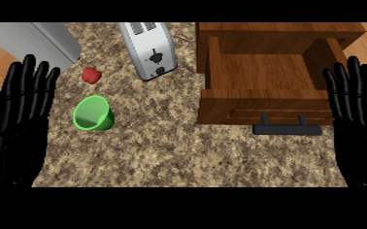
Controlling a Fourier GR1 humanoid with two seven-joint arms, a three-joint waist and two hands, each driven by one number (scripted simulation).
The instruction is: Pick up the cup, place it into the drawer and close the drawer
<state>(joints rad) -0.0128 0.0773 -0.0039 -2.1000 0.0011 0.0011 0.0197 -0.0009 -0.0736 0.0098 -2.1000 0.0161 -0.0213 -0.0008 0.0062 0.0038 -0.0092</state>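
A green cup lies on its side on the speckled counter at the left, its mouth open toward the back left. The wooden drawer at the right is pulled out and holds nothing; its black handle faces the counter's front. My left hand rests at the left edge with fingers straight up, a short way left of the cup. At the right edge my right hand stands the same way, beside the drawer's right wall. Neither hand touches anything.
A silver toaster lies at the back centre, between the cup and the drawer. A small red pepper sits just behind the cup. A grey appliance fills the back left corner.
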